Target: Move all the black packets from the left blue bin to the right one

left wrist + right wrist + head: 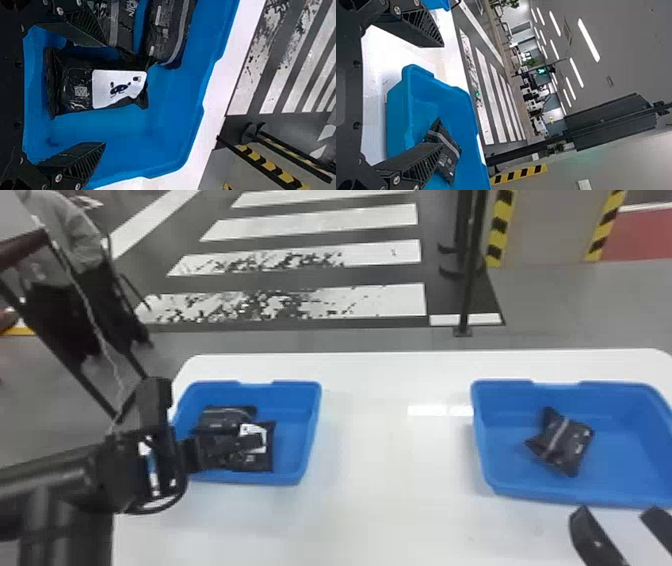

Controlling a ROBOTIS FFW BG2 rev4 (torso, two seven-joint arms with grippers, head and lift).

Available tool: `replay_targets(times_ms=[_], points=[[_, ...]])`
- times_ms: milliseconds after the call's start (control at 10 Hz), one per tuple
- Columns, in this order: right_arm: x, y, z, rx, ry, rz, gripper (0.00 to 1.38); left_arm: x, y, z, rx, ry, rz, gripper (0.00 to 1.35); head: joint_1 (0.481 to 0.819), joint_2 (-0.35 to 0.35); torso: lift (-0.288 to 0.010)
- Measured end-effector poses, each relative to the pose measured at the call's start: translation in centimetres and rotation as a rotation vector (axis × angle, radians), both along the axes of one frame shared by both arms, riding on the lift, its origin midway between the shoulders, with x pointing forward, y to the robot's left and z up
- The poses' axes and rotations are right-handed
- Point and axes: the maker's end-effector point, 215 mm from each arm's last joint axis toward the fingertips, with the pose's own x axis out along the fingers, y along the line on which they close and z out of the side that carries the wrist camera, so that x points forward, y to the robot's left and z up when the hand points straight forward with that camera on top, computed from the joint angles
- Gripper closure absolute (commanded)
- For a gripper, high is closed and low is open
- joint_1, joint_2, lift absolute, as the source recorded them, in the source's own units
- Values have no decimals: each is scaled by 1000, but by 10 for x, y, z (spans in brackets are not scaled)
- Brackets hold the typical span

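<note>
The open left hand is hanging over crinkly black packets in the left blue bin. One shiny packet is lying in the right bin, near the open right hand.

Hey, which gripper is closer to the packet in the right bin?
Right. The right gripper is by the right bin's near edge, just short of that packet. The left gripper is across the table, at the left bin.
</note>
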Motion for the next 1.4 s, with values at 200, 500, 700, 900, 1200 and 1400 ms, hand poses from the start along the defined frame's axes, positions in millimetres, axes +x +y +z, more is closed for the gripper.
replay_targets(times_ms=[200, 500, 700, 900, 1200, 1400], points=[[-1, 2, -6, 23, 16, 2, 136, 9, -2, -14, -2, 48, 10, 170, 695, 193, -138], [-1, 8, -14, 59, 38, 14, 136, 33, -16, -26, -26, 96, 0, 624, 695, 176, -138], [-1, 16, -18, 89, 49, 30, 137, 35, -24, -39, -50, 144, -6, 984, 695, 175, -138], [-2, 16, -21, 114, 58, 27, 137, 26, -27, -52, -48, 181, -13, 1207, 695, 173, -138], [-4, 16, -23, 131, 65, 27, 137, 31, -24, -50, -18, 130, -41, 1207, 695, 178, -138], [-2, 22, -21, 136, 67, 52, 137, 27, -34, -21, -28, 49, -78, 1207, 695, 173, -138]])
